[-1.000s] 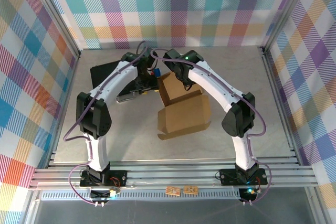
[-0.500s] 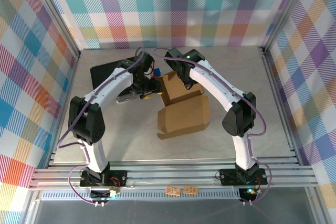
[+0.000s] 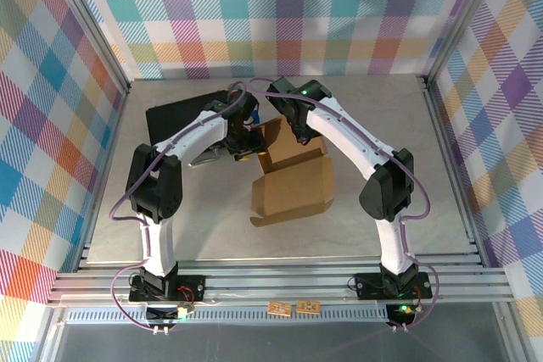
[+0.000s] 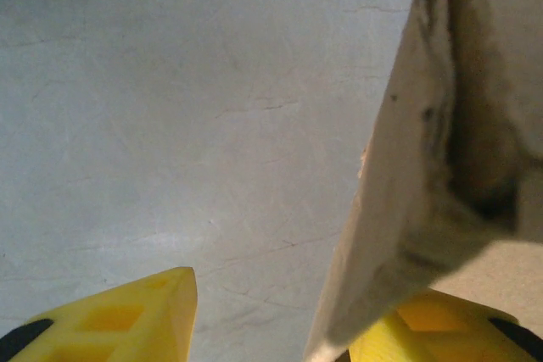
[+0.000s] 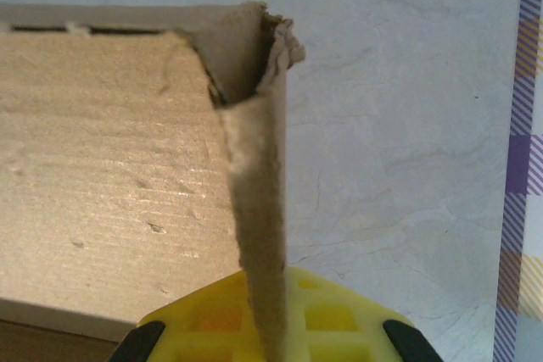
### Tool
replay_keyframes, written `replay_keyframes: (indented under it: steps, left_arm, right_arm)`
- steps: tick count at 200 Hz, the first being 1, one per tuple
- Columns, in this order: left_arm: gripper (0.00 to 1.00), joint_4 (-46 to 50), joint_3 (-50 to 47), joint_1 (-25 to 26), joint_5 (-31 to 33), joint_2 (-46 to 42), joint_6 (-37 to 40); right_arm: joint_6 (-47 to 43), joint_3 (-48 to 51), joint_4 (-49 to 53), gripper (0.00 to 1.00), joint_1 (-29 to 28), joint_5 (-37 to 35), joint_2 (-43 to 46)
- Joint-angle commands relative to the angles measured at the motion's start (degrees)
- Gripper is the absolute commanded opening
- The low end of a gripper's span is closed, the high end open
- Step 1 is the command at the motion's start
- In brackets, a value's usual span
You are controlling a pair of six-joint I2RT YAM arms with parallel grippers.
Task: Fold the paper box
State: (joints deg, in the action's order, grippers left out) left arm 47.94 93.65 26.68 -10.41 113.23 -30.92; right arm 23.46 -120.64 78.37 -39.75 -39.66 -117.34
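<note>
The brown paper box point(image 3: 293, 182) lies half-formed in the middle of the table, its rear panel point(image 3: 284, 137) raised. My right gripper point(image 3: 291, 127) is at that raised part. In the right wrist view it point(image 5: 267, 328) is shut on a thin upright cardboard wall point(image 5: 259, 209) beside the box's inner floor point(image 5: 102, 192). My left gripper point(image 3: 244, 147) is at the left side wall of the box's rear part. In the left wrist view it point(image 4: 271, 328) is open, with a cardboard flap point(image 4: 424, 175) leaning on the right finger point(image 4: 441, 332) and bare table before the left finger point(image 4: 119, 320).
A black rectangular case point(image 3: 174, 120) lies at the back left, partly under the left arm. Metal frame rails point(image 3: 280, 286) run along the near edge, and plaid walls close in the sides and back. Grey table point(image 3: 418, 138) lies bare to the right of the box.
The left gripper has moved right, up against the left side wall of the box's rear part. The box's front part has slid slightly left. The right gripper has kept its hold.
</note>
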Motion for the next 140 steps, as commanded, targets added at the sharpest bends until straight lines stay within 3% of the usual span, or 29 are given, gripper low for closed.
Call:
replay_keyframes:
  steps: [1,19,55,97,140]
  left_arm:
    - [0.43,-3.38,-0.46,0.35,1.65,1.33,-1.35]
    - [0.32,-4.34,-0.68,0.54,1.82,1.99,-2.13]
    - [0.00,-0.36,1.69,1.30,6.10,2.35,-2.82]
    - [0.00,8.57,7.63,3.02,12.59,2.81,-2.88]
    - [0.00,12.04,10.86,3.38,14.58,3.04,-3.45]
  right_arm:
    - [-0.02,0.93,0.23,0.00,0.46,1.16,0.98]
    - [0.32,1.78,0.03,0.00,0.55,1.47,1.06]
    - [1.14,3.57,-0.23,0.00,0.81,1.39,1.07]
    - [3.79,3.93,2.07,0.00,0.99,-2.87,-0.53]
    - [7.17,1.85,6.76,0.00,1.02,-7.84,-3.16]
